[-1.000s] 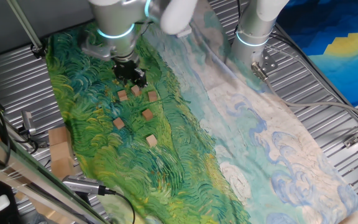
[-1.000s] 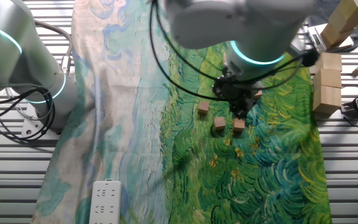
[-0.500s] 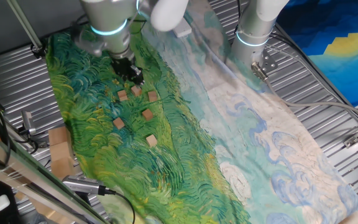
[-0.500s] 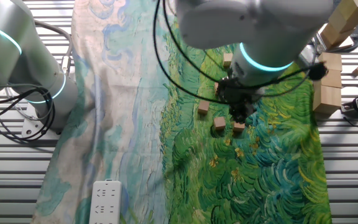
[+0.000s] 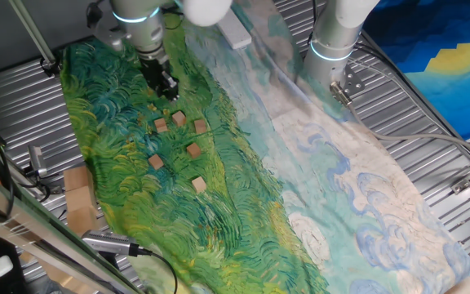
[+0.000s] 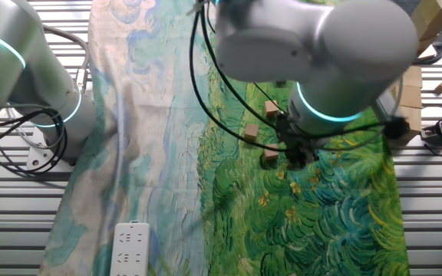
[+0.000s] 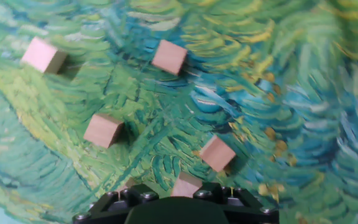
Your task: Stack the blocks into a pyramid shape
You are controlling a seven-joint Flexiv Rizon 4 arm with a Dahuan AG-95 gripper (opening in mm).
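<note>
Lying singly on a green, swirl-painted cloth [image 5: 121, 188], six blocks [image 5: 194, 150] are spread out, none resting on another. Three of them sit close together in a loose row at the far end of the group, and the other three trail off toward the near edge, each well apart from its neighbours. The hand view takes in all six of them [image 7: 103, 130], two right at the lower edge beside the dark hand housing. The jaws hang over the cloth just beyond the row of three, pointing down, touching no block. They look like a small dark shape in both fixed views, and the hand view shows no fingertips, so whether they stand open or closed cannot be told. The cloth fades to pale blue and cream across the ribbed metal table [image 5: 431, 106]. A white power strip [image 6: 131, 249] lies on the pale end.
</note>
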